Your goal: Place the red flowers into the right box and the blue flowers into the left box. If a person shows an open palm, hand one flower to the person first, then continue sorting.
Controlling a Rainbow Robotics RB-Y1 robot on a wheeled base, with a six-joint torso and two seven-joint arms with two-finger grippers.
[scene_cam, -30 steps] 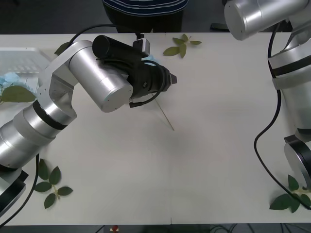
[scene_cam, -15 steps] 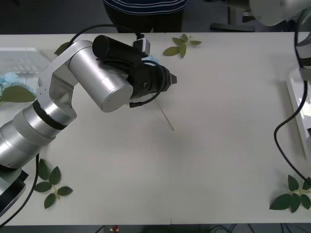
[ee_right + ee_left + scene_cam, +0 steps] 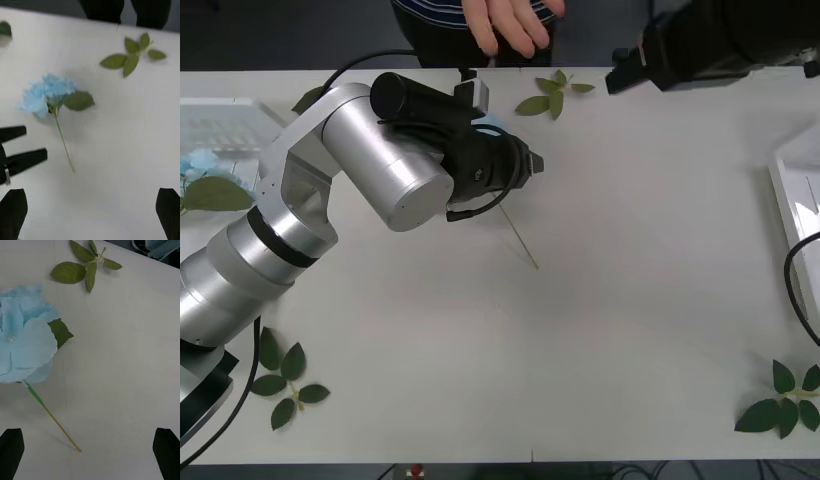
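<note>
Your front view looks down over the whole table (image 3: 600, 330); both wrist views hang close above it, sharing one blue flower (image 3: 48, 92) and a leaf sprig (image 3: 84, 266).

I see even, soft overhead light on the pale bench (image 3: 630, 330), with faint shadows and no glare. My right wrist view is smeared: the blue flower (image 3: 48, 92) and the leaf sprig (image 3: 131, 56) look soft. My left wrist view is sharp.

Blue flower (image 3: 26, 347) on table (image 3: 600, 330) centre-left, under left gripper (image 3: 532, 163); left box (image 3: 225, 125) far left, right box (image 3: 795, 200) far right.
</note>
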